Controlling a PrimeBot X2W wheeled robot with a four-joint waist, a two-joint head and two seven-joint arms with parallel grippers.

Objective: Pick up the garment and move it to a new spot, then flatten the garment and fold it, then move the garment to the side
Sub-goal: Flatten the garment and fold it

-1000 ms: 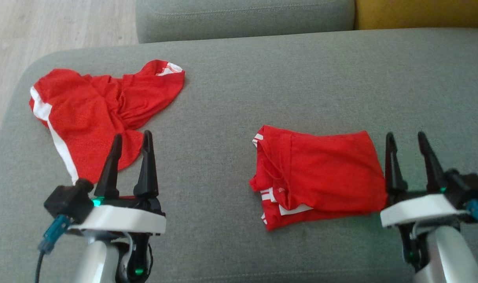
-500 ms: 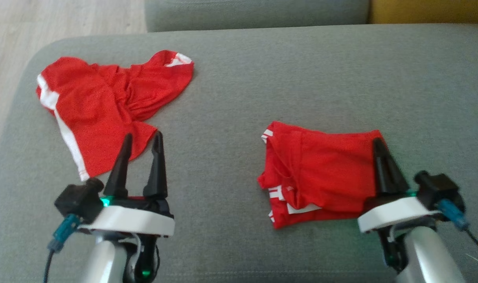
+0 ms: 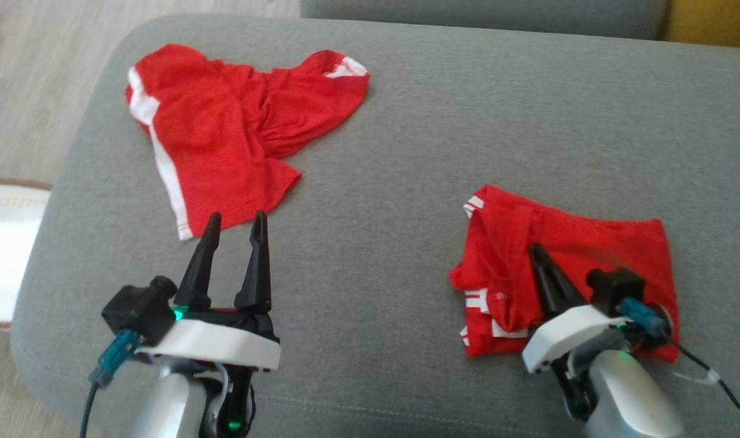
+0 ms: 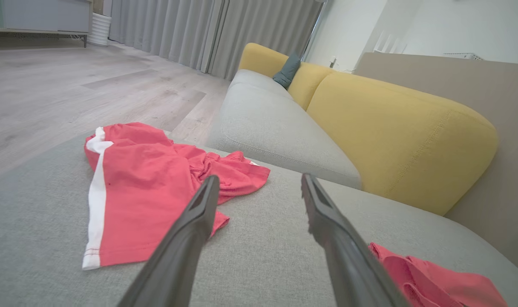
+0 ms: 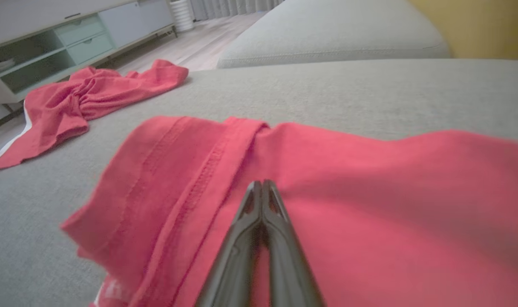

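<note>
We see the folded garment [image 3: 589, 249] lying on the right half of the grey cushion [image 3: 418, 140], near its front edge. Our right gripper [image 3: 534, 249] is over it, its two fingers pressed tight together with the tips down on the red cloth; whether any cloth is caught between them we cannot tell. Our left gripper [image 3: 237, 216] hangs spread wide, holding nothing, above the cushion's left half, just short of the crumpled garment [image 3: 224, 134] at the cushion's far left corner.
</note>
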